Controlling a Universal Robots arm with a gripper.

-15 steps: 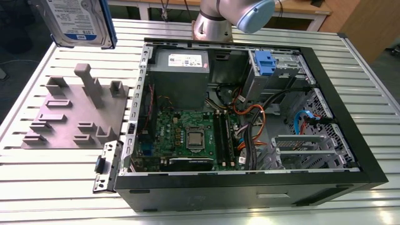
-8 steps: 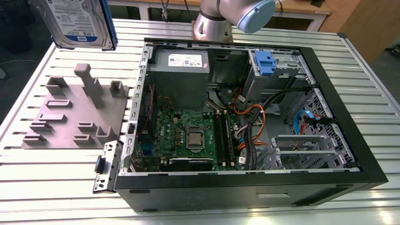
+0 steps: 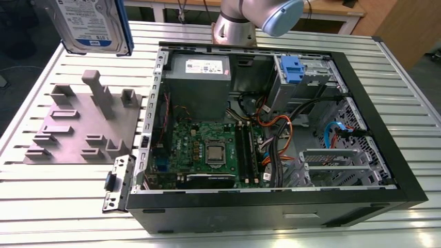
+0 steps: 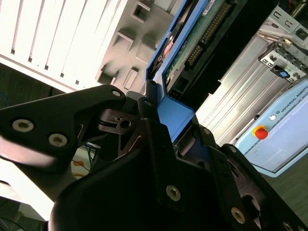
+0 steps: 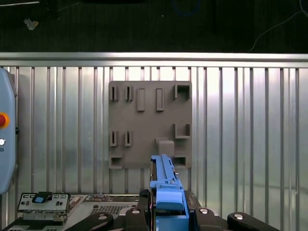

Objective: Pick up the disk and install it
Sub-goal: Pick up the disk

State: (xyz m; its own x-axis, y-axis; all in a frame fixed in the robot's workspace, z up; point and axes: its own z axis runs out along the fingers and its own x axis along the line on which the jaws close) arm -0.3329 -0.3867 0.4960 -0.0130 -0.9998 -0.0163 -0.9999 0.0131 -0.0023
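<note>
The black gripper (image 5: pixel 167 204) is clamping the flat silver-grey disk (image 3: pixel 93 26) by its blue plastic bracket. The disk is hanging in the upper left of the exterior view, above the grey slotted holder plate (image 3: pixel 72 132). Pickup is looking done; installing it in the open black computer case (image 3: pixel 241 212) is remaining.

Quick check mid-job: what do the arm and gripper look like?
The arm is silver-grey tubing with a pale blue joint cap. The gripper is black, built of angular linked plates with silver screw heads.

table (image 3: pixel 62 206): slatted metal, brightly lit | floor (image 5: pixel 120 29): dark | wooden panel (image 3: pixel 406 26): exterior view's far right corner
</note>
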